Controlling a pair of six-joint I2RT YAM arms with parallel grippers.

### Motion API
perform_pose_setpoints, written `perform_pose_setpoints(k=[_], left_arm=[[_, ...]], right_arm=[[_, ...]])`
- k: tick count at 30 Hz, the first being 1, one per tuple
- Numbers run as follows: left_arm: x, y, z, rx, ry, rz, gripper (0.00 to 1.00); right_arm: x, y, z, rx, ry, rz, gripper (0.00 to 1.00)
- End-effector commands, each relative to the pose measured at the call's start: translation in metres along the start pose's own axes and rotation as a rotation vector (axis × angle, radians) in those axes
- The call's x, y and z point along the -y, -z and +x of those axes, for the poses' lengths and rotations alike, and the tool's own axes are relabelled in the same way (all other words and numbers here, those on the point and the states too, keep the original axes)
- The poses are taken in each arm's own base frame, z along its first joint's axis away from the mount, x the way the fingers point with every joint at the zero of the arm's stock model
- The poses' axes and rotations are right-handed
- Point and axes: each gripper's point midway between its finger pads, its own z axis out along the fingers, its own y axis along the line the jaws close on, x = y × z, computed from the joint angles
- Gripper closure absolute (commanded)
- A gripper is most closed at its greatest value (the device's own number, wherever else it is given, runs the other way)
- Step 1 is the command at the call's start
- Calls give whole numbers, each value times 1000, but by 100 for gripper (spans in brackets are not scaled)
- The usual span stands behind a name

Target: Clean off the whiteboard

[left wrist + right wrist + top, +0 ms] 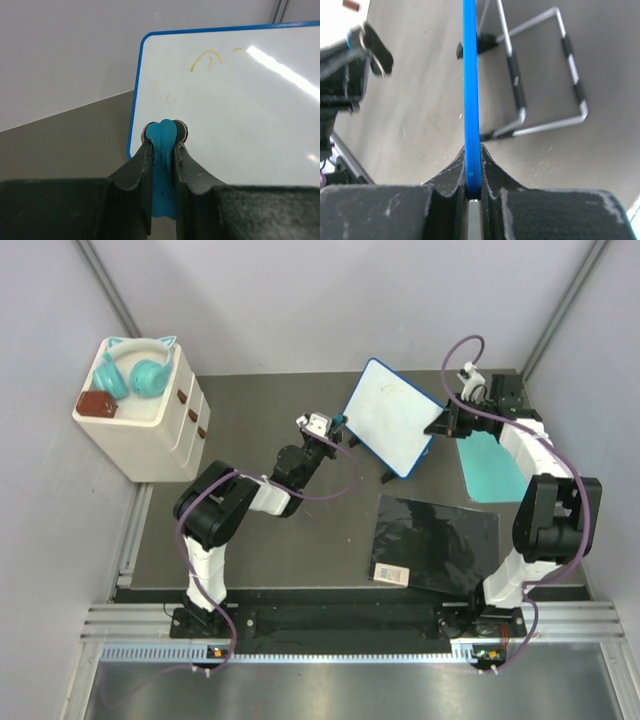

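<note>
The left arm is reaching toward 1 o'clock from its base, the left gripper (338, 423) pinching a blue wiper (163, 147) just beside the 9 o'clock edge of the whiteboard (392, 415). The board is standing tilted at the table's 12 o'clock, bearing yellow scribbles (205, 59). The right arm is bending toward 11 o'clock, the right gripper (447, 422) clamping the board's 3 o'clock rim.

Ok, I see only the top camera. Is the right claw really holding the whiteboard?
Observer: Yes, the right claw is shut on the blue rim of the whiteboard.
Operator: And what is in the left claw?
Observer: The left claw pinches a blue soft piece.
Operator: Are there marks to erase?
Observer: Yes, faint yellow scribbles toward the board's upper left in the left wrist view.
</note>
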Motion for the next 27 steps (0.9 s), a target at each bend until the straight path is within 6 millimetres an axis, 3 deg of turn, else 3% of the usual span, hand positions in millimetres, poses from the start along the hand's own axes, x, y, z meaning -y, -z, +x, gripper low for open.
perform_pose_setpoints(k=[1, 9, 16, 27], left_arm=[[6, -4, -42, 186, 13, 23, 100], [8, -3, -38, 180, 13, 28, 100], [9, -7, -37, 181, 15, 21, 100], [18, -18, -44, 209, 64, 42, 100]], right_arm=[[2, 11, -59, 120, 133, 35, 100], [7, 16, -44, 99, 125, 67, 100], [3, 20, -4, 119, 87, 80, 100], [14, 17, 25, 116, 90, 127, 100]])
